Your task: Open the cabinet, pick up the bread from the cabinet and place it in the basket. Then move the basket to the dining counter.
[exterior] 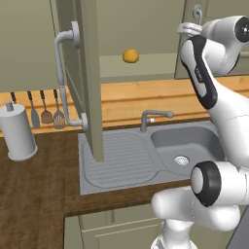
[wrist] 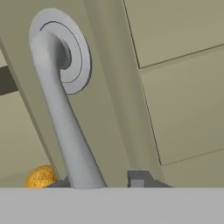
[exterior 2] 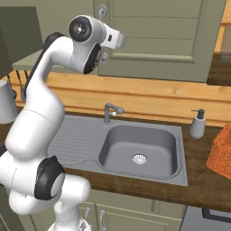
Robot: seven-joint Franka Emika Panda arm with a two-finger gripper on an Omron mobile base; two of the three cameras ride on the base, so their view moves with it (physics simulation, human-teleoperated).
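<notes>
The fingers (wrist: 103,180) stand narrow around the lower run of the right door's grey bar handle (wrist: 61,118), one tip on each side of it; whether they press it cannot be told. The bread (exterior: 130,56) sits on the shelf inside the cabinet (exterior: 87,73), whose left door hangs open, and peeks out just left of the fingers in the hand view. The basket (exterior 2: 221,151) rests on the table right of the sink (exterior 2: 137,151)
</notes>
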